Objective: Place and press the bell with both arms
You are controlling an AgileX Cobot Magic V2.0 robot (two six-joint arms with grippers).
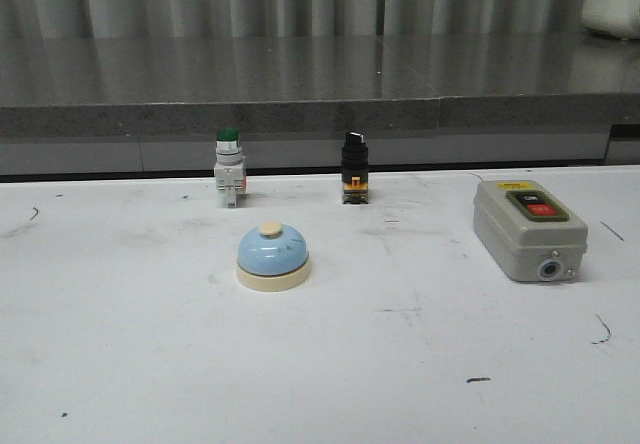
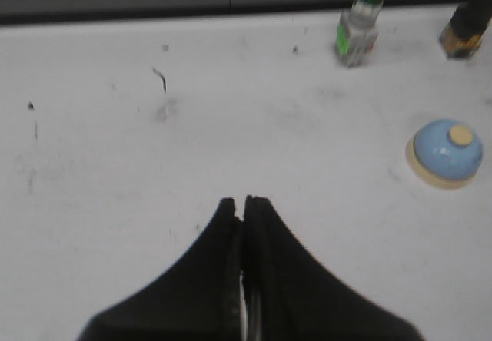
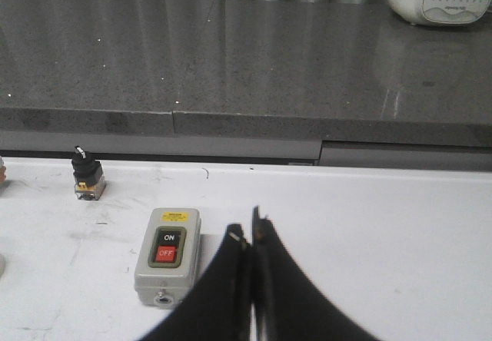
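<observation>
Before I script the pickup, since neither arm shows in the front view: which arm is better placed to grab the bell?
Probably the left: the bell sits left of centre and shows in the left wrist view; the right's shows only a sliver.

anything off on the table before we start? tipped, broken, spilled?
Nothing stands out. The bell, green-capped push button, black selector switch and grey switch box all sit upright and intact on the table, which shows only scuff marks.

Observed right gripper (image 3: pixel 252 233) fingers pressed together above white table (image 3: pixel 384 233); grey ON/OFF switch box (image 3: pixel 168 255) just beside; black selector switch (image 3: pixel 88 178) farther off.
</observation>
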